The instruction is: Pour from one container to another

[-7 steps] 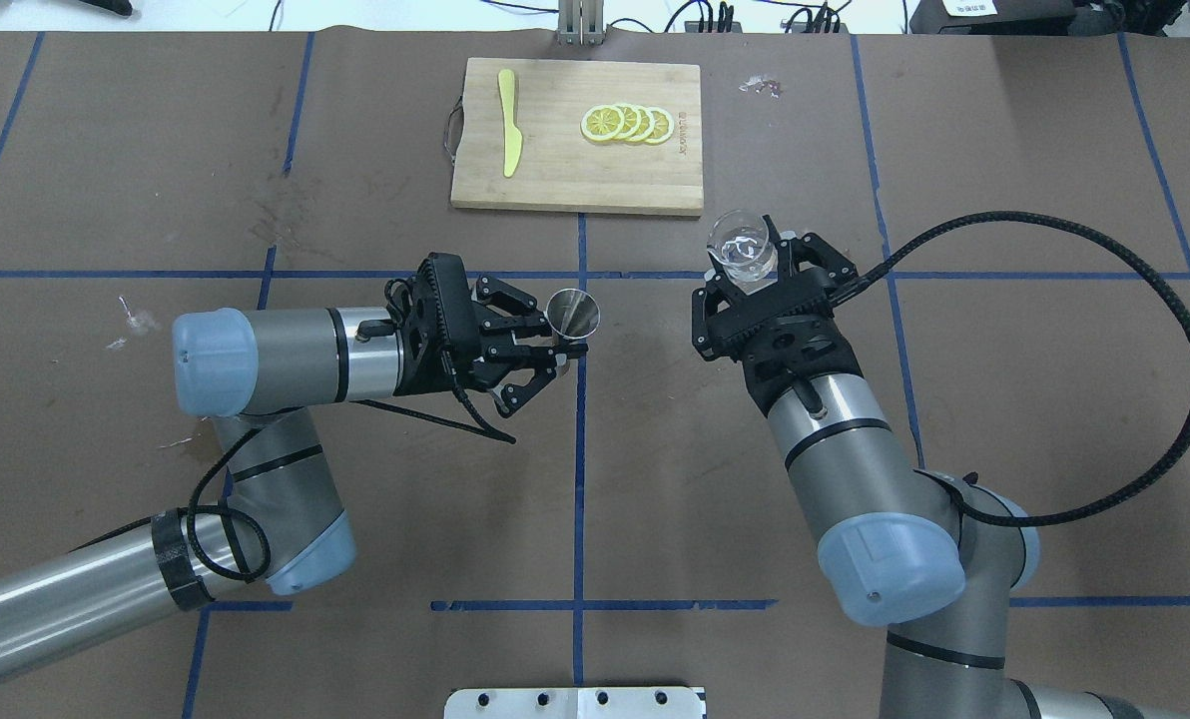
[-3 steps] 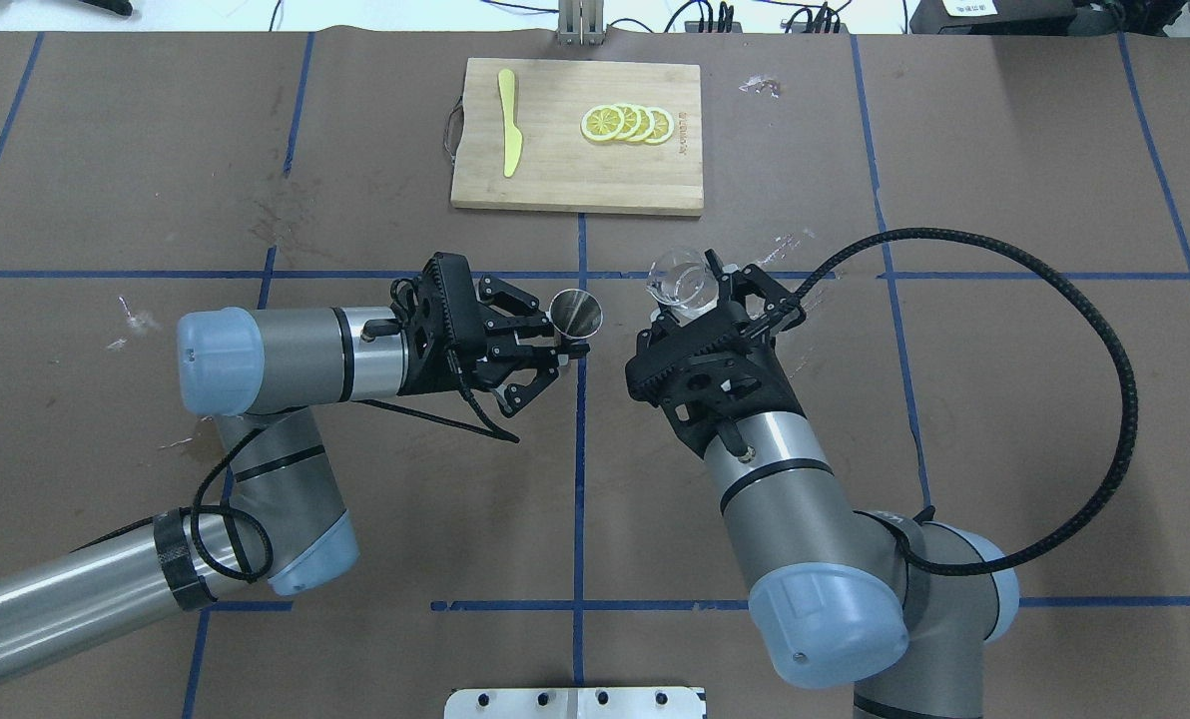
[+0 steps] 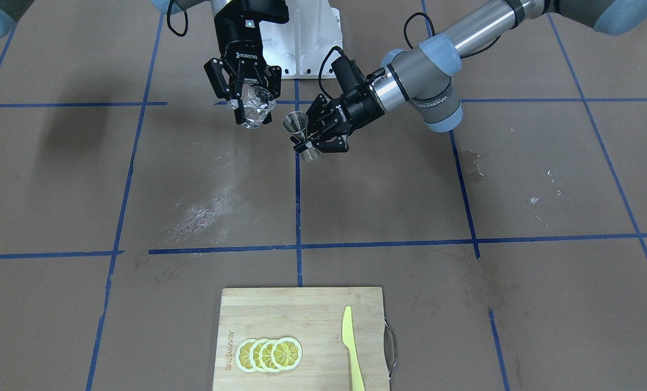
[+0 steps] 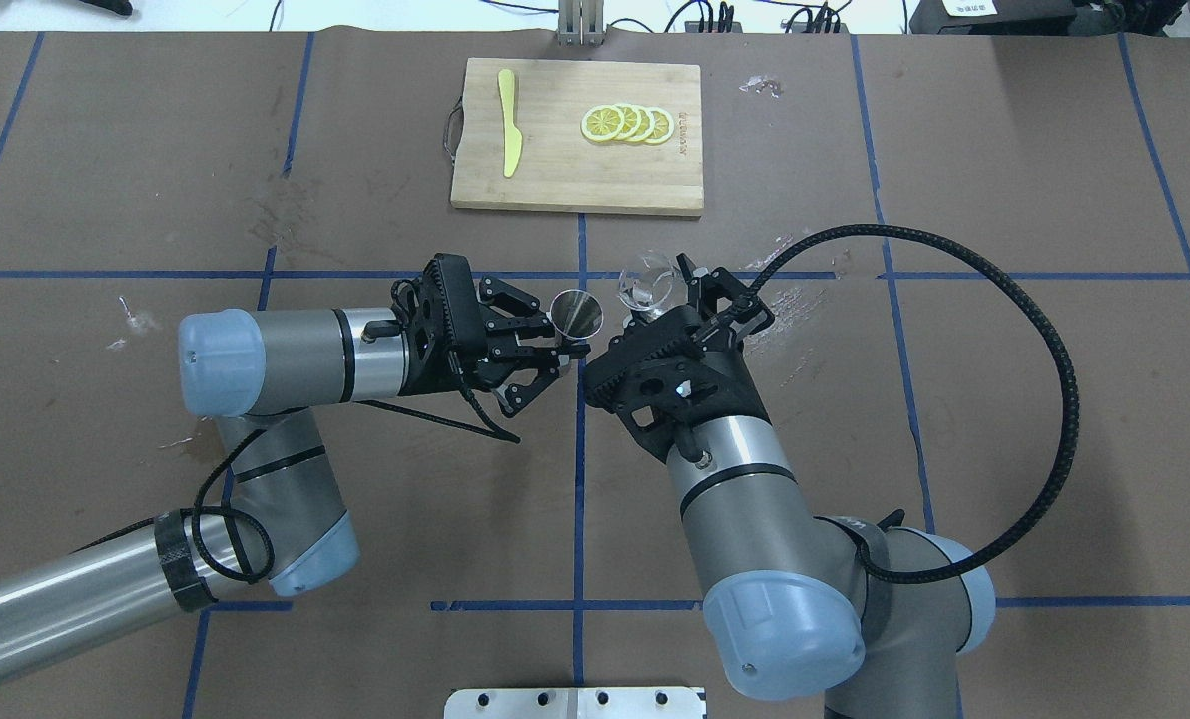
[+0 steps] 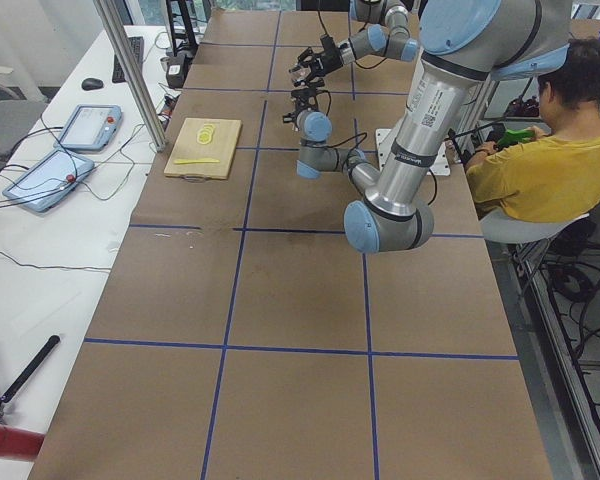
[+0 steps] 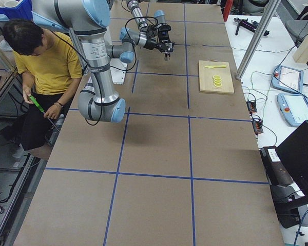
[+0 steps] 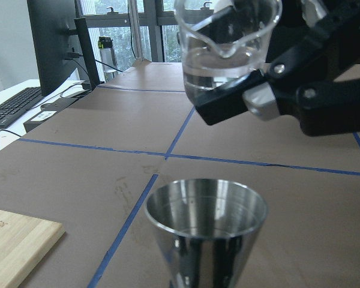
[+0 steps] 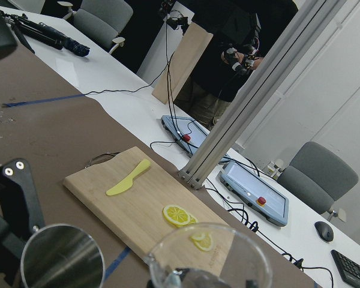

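1. On the robot's side of the brown paper-covered desk [image 4: 1004, 419], crossed by blue tape lines, both arms reach forward toward the middle.
2. The left claw [image 4: 567, 355] is closed on the narrow waist of the small grey steel hourglass-shaped jigger [image 4: 576, 312]. It holds the jigger upright with the open top cone facing up, right at the centre tape line.
3. The right claw [image 4: 667, 300] is clamped around the small clear glass beaker with a pouring lip [image 4: 650, 283]. The beaker is just beside the jigger and not touching it. In the left wrist view it hangs higher than the jigger's rim, lip toward the jigger, with clear liquid in its lower part.
4. Farthest off lies a rectangular wooden cutting board [image 4: 575, 185]. On it are a yellow plastic knife [image 4: 508, 125] and a row of overlapping lemon slices [image 4: 627, 124].
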Controlling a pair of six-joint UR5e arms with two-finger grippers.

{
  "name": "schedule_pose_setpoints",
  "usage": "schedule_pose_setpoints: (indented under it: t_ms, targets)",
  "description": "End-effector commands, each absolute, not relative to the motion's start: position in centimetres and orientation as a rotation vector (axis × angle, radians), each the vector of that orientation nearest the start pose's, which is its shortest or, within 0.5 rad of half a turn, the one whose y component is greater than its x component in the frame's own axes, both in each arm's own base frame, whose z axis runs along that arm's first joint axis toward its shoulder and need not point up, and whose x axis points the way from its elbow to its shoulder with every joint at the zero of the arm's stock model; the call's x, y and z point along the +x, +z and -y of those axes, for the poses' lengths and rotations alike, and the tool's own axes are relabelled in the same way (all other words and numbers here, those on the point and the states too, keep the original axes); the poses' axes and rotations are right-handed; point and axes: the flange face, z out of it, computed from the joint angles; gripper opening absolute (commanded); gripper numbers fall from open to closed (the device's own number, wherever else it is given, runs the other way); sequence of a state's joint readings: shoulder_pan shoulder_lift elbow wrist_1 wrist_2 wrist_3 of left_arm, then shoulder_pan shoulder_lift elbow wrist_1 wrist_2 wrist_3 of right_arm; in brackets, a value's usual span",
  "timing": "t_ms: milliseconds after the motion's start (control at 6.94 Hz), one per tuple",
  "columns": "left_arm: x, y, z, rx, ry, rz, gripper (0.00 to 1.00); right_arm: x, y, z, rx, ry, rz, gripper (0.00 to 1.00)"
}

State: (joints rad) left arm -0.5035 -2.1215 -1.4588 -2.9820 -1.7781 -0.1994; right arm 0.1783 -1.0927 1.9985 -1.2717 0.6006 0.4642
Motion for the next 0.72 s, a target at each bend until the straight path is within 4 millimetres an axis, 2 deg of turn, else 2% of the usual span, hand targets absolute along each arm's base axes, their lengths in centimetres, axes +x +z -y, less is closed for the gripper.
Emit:
schedule_pose_setpoints:
  t_ms: [0,433,577]
  targets:
    - [50.95,23.54,40.92,1.454,0.787,-1.254,0.00,-48.48,15.26,30.53,1.303,-0.233,0.325,0.00]
    - [50.92,23.47,40.89,1.455,0.788,-1.256,0.00,-48.72,15.13,30.49,1.292,-0.264,0.290,0.00]
    - [50.92,23.47,40.88,1.455,0.788,-1.256,0.00,-48.84,14.48,30.51,1.299,-0.295,0.267,0.00]
